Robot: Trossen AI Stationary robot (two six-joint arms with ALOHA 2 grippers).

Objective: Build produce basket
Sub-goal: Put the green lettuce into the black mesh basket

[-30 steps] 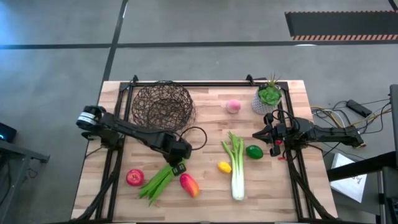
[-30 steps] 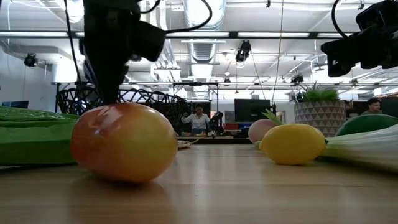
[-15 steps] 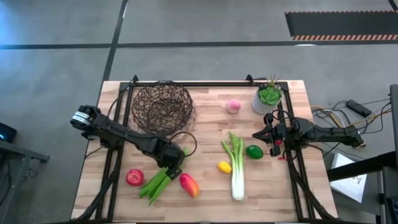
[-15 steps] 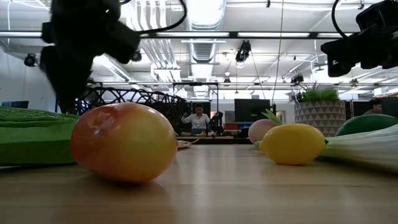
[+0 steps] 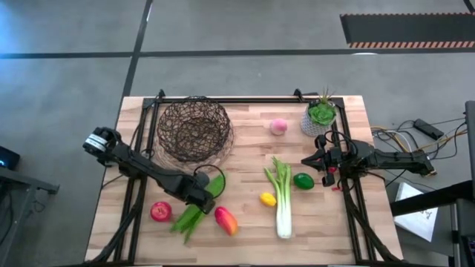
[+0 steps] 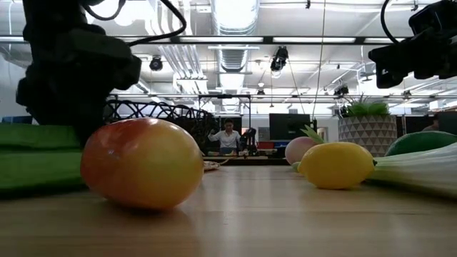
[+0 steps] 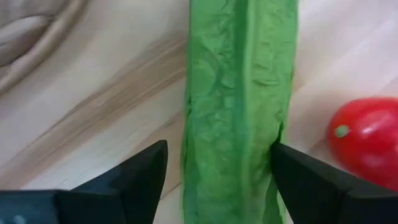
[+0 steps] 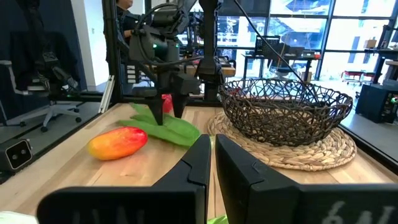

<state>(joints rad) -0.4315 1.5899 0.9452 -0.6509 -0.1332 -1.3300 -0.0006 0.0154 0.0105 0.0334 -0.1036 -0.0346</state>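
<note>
With the left gripper [image 5: 194, 205] open astride the green pod [image 7: 239, 106], near the tomato [image 7: 365, 148], close squarely on its middle; right gripper [image 5: 321, 161] sits closed

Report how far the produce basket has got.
Done: nothing; the basket is empty. In hand: the left gripper, open, straddles the green pod without gripping it. Left: pod, tomato, mango, lemon, celery, lime, peach. The right gripper waits shut near the lime.
</note>
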